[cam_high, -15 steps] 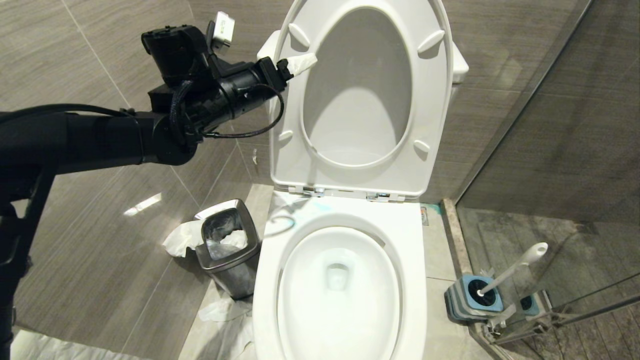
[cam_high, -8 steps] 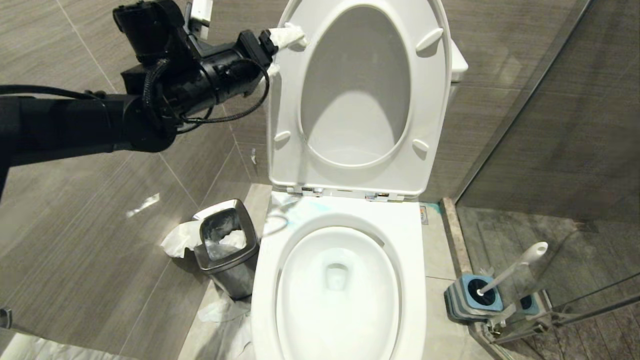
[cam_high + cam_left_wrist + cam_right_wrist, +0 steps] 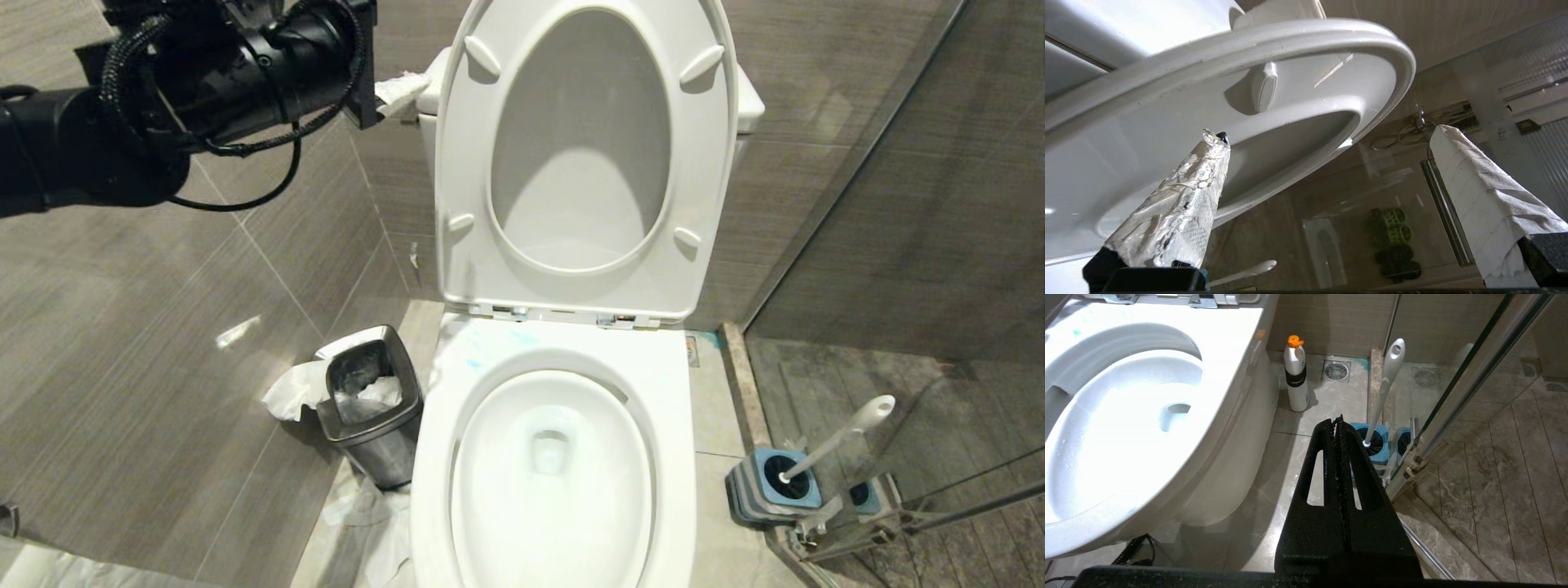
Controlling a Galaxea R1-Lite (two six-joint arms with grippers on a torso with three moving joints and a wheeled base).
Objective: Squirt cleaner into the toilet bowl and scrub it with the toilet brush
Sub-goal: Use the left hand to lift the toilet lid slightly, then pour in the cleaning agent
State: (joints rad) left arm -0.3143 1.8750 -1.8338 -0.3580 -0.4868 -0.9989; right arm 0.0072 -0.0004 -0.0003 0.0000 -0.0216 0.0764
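1. The toilet bowl (image 3: pixel 553 457) stood open on grey tiles, cleaner (image 3: pixel 473 363) smeared on its rim.
2. The toilet brush (image 3: pixel 833 441) sat at four o'clock in its holder (image 3: pixel 755 490).
3. The left end effector (image 3: pixel 1327 151) hung wide open and empty at eleven o'clock; the right end effector (image 3: pixel 1340 421) was closed, empty.

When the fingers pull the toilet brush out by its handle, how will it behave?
The toilet brush has a long thin plastic handle, so it will probably stay stiff and feel light. The handle looks smooth and glossy, so it may slip or twist in a loose grip. It leans in the small blue holder, which may tip or lift along if the head snags.
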